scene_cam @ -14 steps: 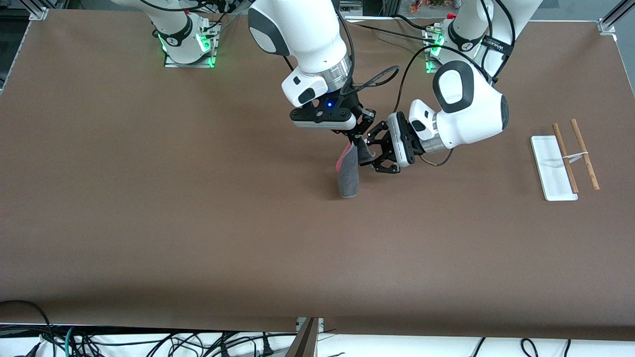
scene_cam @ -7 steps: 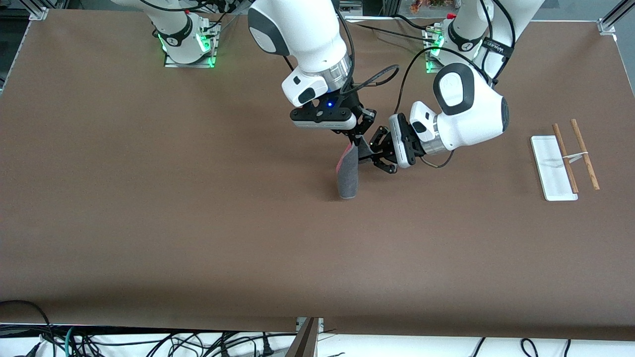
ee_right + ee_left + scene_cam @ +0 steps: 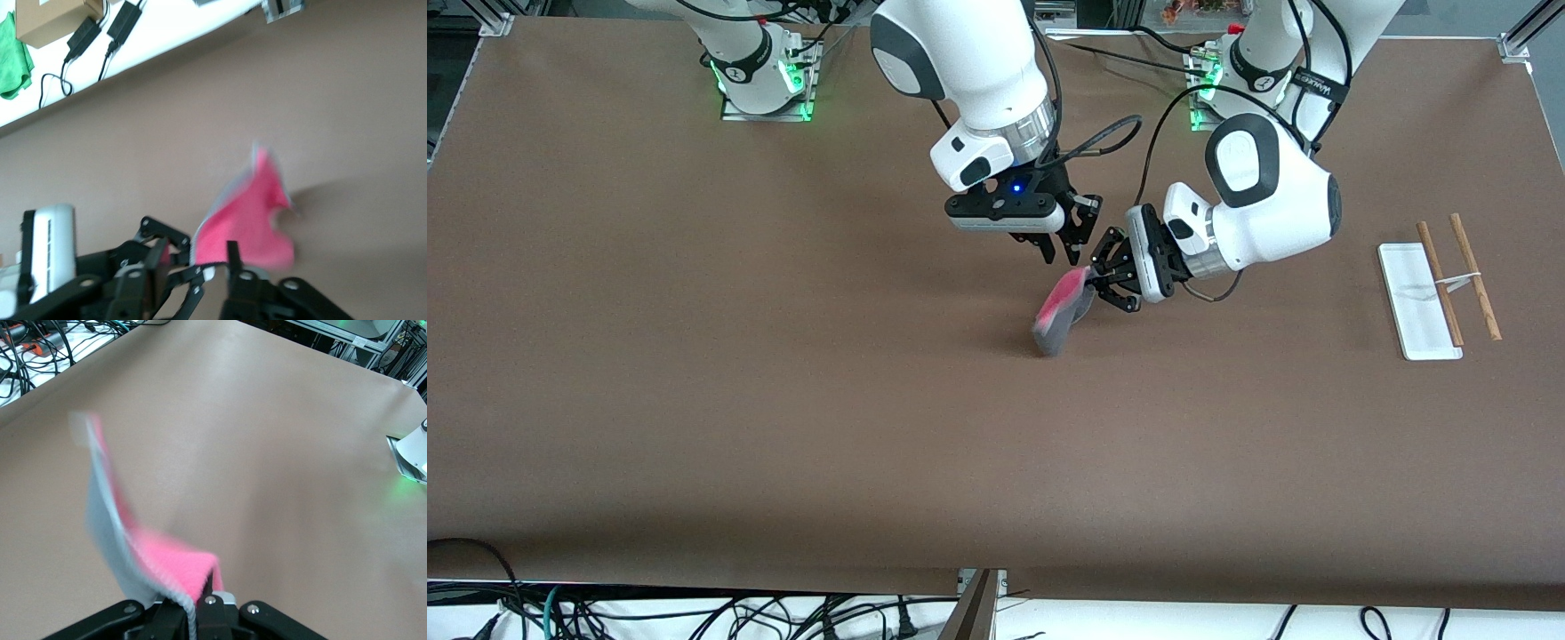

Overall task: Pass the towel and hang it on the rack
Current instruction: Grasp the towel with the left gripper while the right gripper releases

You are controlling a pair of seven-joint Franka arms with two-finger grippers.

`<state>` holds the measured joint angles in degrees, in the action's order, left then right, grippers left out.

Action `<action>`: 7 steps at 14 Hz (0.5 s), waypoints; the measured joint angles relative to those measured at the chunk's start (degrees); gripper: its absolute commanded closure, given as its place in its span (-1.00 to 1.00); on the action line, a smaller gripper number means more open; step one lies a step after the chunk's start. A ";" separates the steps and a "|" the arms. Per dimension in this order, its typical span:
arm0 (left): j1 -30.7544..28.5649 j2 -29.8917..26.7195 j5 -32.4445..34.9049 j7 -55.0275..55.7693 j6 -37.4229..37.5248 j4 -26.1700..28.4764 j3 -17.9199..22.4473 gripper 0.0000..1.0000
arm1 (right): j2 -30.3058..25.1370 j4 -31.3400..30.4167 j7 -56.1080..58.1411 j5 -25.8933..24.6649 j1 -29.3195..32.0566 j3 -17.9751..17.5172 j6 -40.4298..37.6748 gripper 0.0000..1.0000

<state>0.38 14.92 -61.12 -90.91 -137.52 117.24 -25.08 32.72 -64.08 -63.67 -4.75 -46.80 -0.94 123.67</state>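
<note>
The towel (image 3: 1060, 311) hangs from my left gripper (image 3: 1092, 277), pink side up and grey side below, over the middle of the table. The left gripper is shut on one corner of it. In the left wrist view the towel (image 3: 167, 563) rises out of the closed jaws of the left gripper (image 3: 200, 599). My right gripper (image 3: 1060, 252) is open and empty just above the towel, not touching it. In the right wrist view the pink towel (image 3: 247, 227) hangs past the right gripper (image 3: 193, 265). The rack (image 3: 1414, 307) stands at the left arm's end of the table, with its two wooden rods (image 3: 1440, 284) beside its white base.
The brown table (image 3: 783, 400) is bare around both grippers. Both arm bases stand along the table's top edge. Cables lie off the table's near edge.
The right gripper has let go of the towel. The towel, which hung straight down, now swings from the left gripper with its pink side up.
</note>
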 measured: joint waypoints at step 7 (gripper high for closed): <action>-7.09 -0.31 5.82 0.27 7.36 -0.62 0.89 1.00 | -0.18 0.03 7.90 -2.76 -0.05 0.88 -2.46 -1.00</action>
<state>-6.71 14.61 -55.31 -90.64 -130.16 116.62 -24.19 32.55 -64.05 -55.77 -7.51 -46.85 -0.07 121.21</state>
